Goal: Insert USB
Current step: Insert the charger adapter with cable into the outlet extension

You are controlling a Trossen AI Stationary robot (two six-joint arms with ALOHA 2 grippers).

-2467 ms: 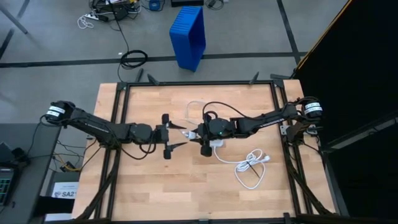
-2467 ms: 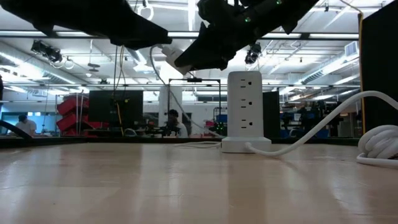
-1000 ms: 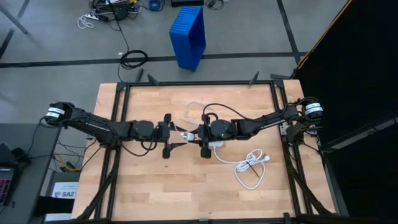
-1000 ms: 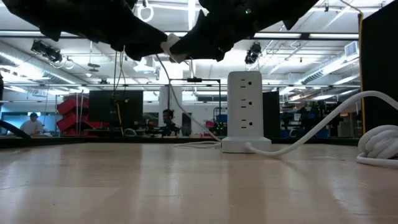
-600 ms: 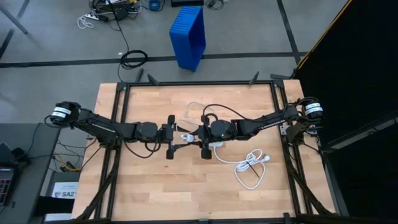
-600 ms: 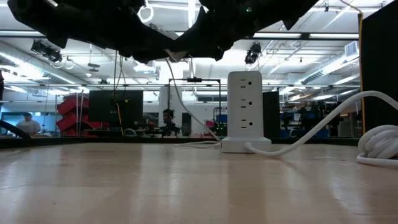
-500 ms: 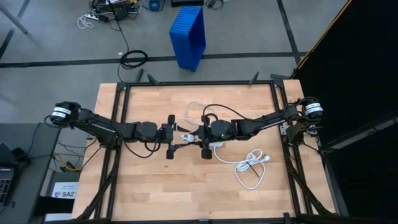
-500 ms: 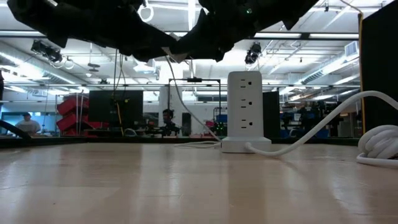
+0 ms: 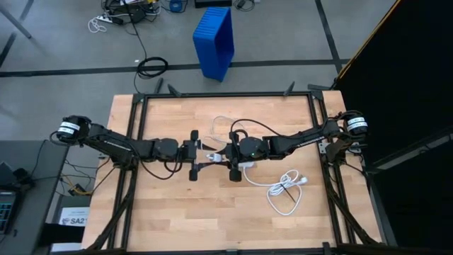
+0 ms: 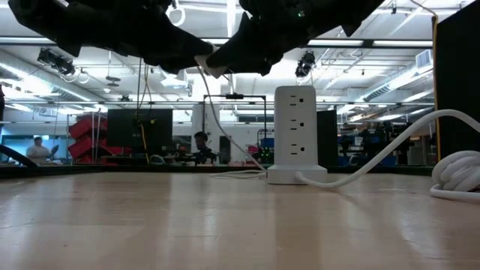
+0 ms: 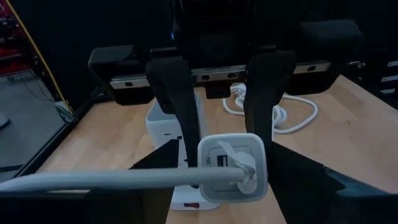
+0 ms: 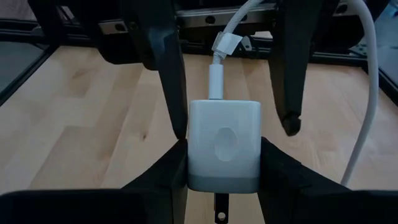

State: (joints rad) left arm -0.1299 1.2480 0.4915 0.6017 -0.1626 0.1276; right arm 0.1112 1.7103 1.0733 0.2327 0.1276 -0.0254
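While the right gripper [image 12: 222, 186] clamps a white charger block [image 12: 224, 144] at frame centre above the bench [image 9: 163, 205], the USB [image 12: 227, 42] sits plugged into it. Left gripper [image 9: 200, 154] faces it, fingers spread apart, holding nothing.

A light wooden desk [image 9: 163, 205] with a black frame stands on a grey floor. On it a white power strip tower [image 10: 296, 135] stands upright near the middle, and its thick white power cord [image 9: 283, 190] lies in a loose coil on the boards to one side. Beyond the far edge of the desk a blue plastic bin [image 9: 214, 41] sits on the floor, with a coil of black cable [image 9: 151, 67] just beside it. Far back in the room, people [image 10: 201, 146] sit at workbenches.
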